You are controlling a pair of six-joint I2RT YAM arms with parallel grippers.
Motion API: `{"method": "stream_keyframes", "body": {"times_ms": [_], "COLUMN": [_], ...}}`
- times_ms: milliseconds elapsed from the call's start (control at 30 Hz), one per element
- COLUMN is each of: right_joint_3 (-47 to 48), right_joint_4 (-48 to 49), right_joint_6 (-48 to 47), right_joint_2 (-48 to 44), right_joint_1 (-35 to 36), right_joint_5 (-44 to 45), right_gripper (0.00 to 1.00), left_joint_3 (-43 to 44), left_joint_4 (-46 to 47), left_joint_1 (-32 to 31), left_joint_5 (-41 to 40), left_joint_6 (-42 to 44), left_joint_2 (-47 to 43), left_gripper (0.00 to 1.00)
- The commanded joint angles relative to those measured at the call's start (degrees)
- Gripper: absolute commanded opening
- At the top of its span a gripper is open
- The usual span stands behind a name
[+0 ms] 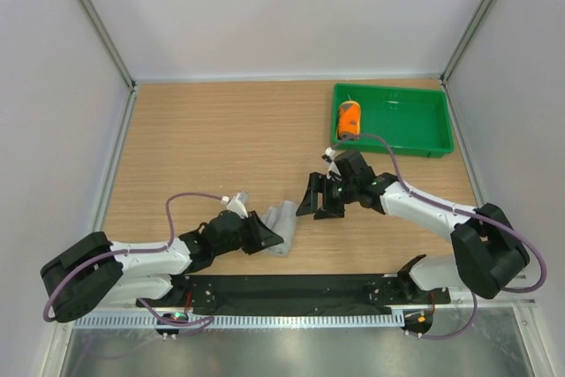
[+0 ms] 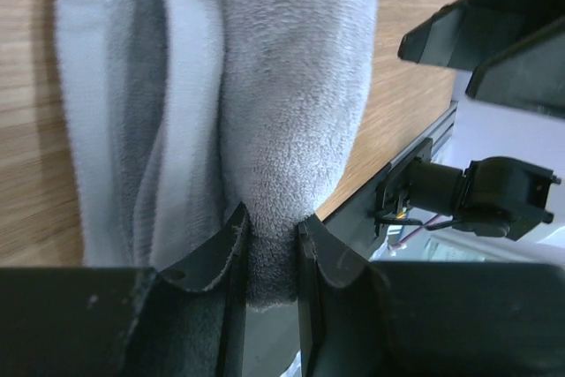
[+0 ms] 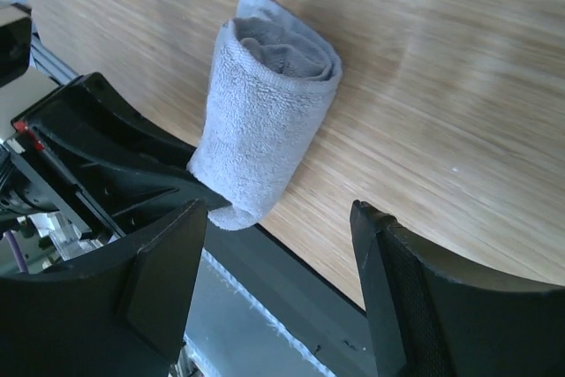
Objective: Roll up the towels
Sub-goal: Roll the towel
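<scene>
White walls stand around a light brown wooden counter (image 1: 221, 130). On the left side, the left pincer (image 1: 263, 234) lies low near the front edge of the counter. It is clenched on one end of a soft light grey cloth towel (image 1: 284, 225). Up close, its two black fingers (image 2: 231, 262) squeeze a fold of the fluffy cloth between them. The grey towel is rolled into a short fat roll. It lies on the wood, close to the front edge, a bit left of the middle. Just to the right of it, the right pincer (image 1: 318, 200) hangs over the counter with its fingers spread wide. It grasps nothing and does not touch the roll. Far to the right, at the back, sits a green plastic tray (image 1: 406, 121). A bright orange cloth towel (image 1: 350, 117), rolled up, rests inside the left end of the tray.
</scene>
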Motion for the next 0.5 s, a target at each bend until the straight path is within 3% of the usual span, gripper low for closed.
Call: {"method": "stream_keyframes", "body": {"times_ms": [0, 467], "right_joint_3": [-0.9, -2.5], "right_joint_4": [8.0, 25.3], "right_joint_6": [3.5, 7.1], "right_joint_2": [2.4, 13.9], "right_joint_1": [2.5, 7.2], "right_joint_5": [0.5, -1.8], "right_gripper": [0.73, 0.76], "left_joint_3": [-2.0, -2.9], "left_joint_4": [0.2, -11.3], "left_joint_1": [1.0, 5.5], "left_joint_5": [-0.2, 0.3], "left_joint_6": [-5.7, -8.7], "left_joint_2": [0.6, -3.6], "left_gripper": [0.06, 0.08]}}
